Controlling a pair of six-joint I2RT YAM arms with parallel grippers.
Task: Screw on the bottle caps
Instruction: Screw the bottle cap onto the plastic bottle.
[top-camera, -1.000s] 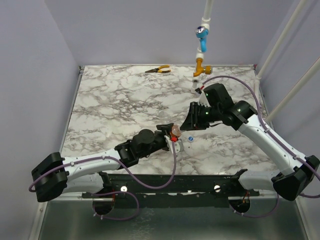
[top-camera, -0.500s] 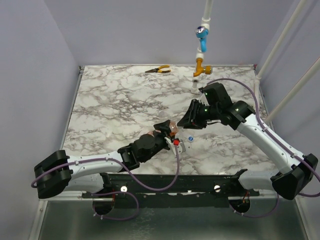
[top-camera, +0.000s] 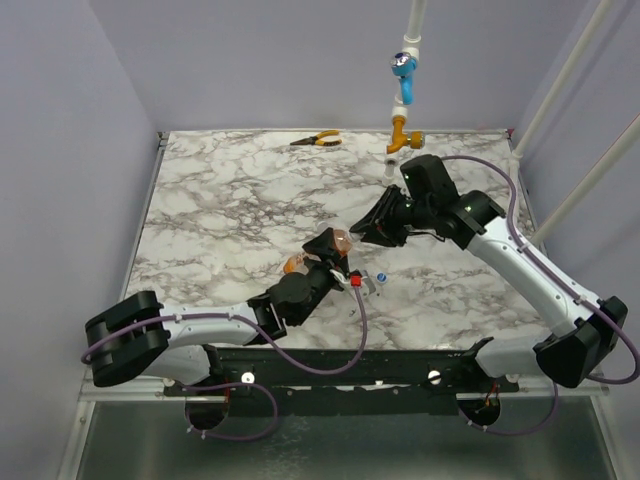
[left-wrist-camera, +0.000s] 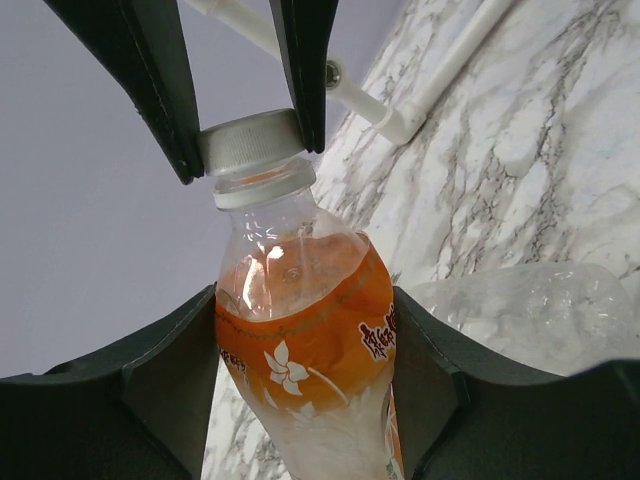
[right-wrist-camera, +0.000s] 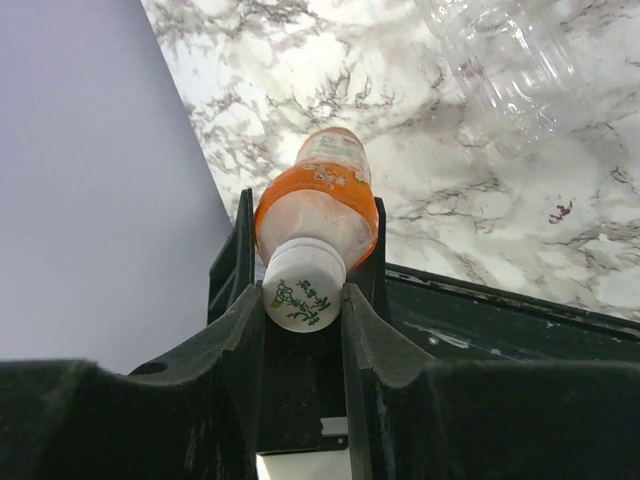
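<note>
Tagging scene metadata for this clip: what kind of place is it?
Probably a lab robot test cell, not a home or factory floor: plain lilac walls box in a marble-patterned table, white pipe with valve handles is rigged at the back, and pliers lie near it.

bottle (top-camera: 338, 241): tilted, held in left gripper (top-camera: 327, 256)
right gripper (top-camera: 359, 232): fingertips meeting the bottle's top
blue cap (top-camera: 381, 277): on marble table (top-camera: 230, 200), nearby

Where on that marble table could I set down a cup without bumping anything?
The broad left side of the table, from the pliers down to the left arm, is bare. Mid-right is crowded: left fingers and right fingers hold the bottle and whitish cap, blue cap beside.
</note>
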